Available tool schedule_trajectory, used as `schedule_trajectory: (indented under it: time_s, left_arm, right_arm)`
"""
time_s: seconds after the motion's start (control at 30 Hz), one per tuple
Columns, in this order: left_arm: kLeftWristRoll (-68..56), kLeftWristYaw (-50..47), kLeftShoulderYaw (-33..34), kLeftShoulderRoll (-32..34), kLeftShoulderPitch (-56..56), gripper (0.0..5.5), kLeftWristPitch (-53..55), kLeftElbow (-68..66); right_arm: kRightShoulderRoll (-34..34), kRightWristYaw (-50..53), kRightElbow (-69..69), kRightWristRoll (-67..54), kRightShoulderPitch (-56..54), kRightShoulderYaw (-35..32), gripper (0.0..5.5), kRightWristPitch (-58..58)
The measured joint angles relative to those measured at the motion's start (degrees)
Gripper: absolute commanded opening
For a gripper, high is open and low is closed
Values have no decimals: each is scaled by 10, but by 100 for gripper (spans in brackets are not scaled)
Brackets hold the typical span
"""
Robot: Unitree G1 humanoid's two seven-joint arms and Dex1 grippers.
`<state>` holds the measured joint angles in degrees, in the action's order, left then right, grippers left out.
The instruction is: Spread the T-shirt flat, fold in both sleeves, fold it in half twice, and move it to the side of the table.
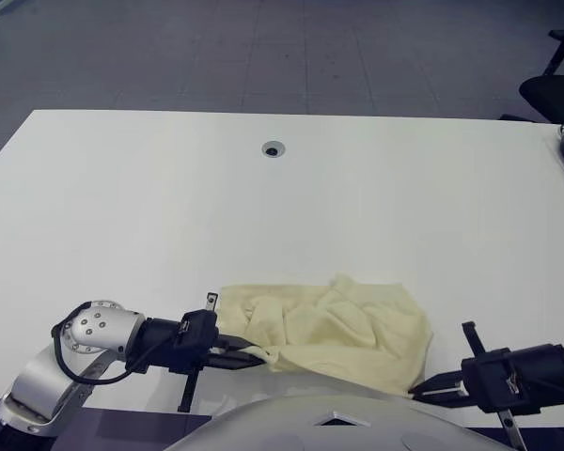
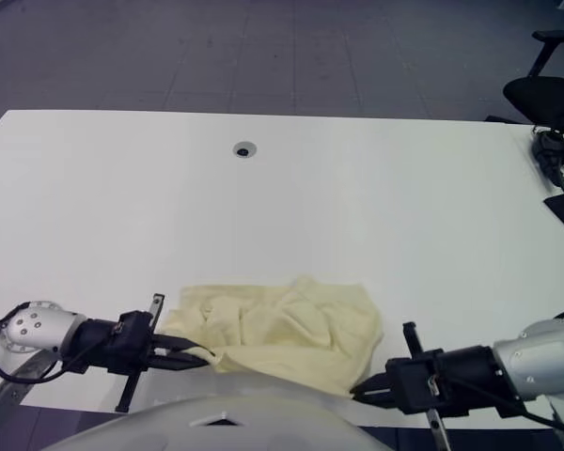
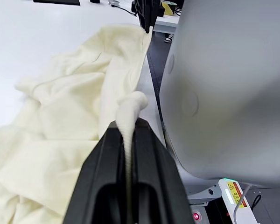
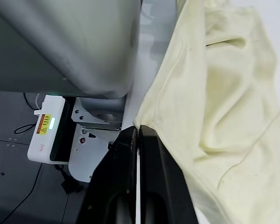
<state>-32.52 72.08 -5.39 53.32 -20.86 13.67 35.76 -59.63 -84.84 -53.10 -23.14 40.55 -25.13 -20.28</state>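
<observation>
A wide white table [image 1: 122,207] with a small round cable port [image 1: 274,149] set in it stands on a grey tiled floor [image 1: 263,47], with a black office chair [image 2: 550,89] and dark cables [image 2: 555,155] at its far right end.

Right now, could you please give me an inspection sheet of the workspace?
Surface: white table, with a small round hole toward the far side.
Job's things: pale yellow T-shirt, crumpled at the near edge, not yet spread flat.
Clutter: a flat black item and other small things at the table's right end.
Pincers: left pincer shut on the T-shirt's left edge; right pincer shut on its near right corner.
Cables: dark cords at the table's far right edge.
Surroundings: grey tiled floor; black chair beyond the table's right end.
</observation>
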Motion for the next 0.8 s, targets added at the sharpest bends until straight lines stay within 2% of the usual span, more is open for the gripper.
schedule_trajectory:
  time_s: [0.1, 0.23, 0.43, 0.63, 0.8]
  left_arm:
    - [66, 5, -45, 15, -15, 0, -9, -2]
    - [188, -25, -117, 13, -9, 0, -33, -54]
    - [239, -40, -175, -10, 28, 0, -72, -78]
    - [264, -44, -214, -31, 88, 0, -134, -120]
    - [295, -75, -236, -55, 160, 0, -192, -179]
  right_arm:
    - [-22, 26, 9, 46, -30, 86, 3, 2]
    - [-42, 65, 69, 116, -133, 227, 3, -28]
    - [-19, 72, 158, 194, -288, 410, 3, -77]
    - [6, 56, 195, 196, -377, 484, 3, -104]
    - [70, 55, 262, 196, -439, 522, 3, -79]
